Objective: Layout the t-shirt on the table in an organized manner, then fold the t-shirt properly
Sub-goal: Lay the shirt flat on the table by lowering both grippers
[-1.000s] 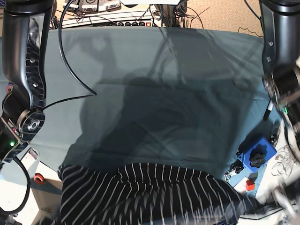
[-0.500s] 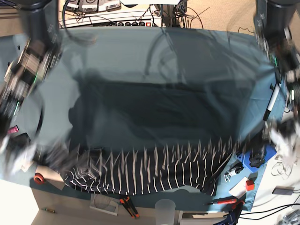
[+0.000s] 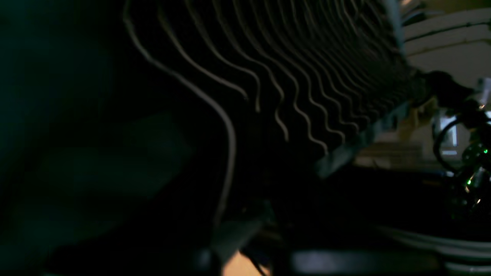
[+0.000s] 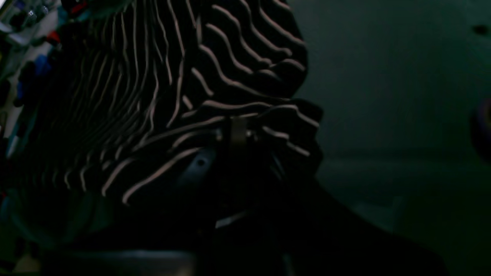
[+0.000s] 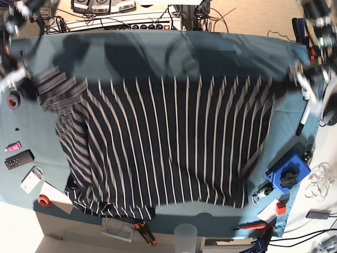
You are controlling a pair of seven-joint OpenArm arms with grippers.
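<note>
Now: t-shirt (image 5: 168, 142) spread over tabletop (image 5: 158, 52).
Both my jaws pinch its far edge, L near the right edge, R near the left.

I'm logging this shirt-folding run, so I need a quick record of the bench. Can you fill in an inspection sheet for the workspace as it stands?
Surface: table under teal cloth, wrinkled.
Job's things: t-shirt stretched wide across the table, stripes running front to back, its near hem bunched at one corner.
Clutter: marker, blue block with black knob, red tape roll, clear cup, pliers.
Grippers: left gripper and right gripper each shut on a far corner of the shirt.
Cables: tangle beyond the far edge.
Surroundings: beige floor.
</note>
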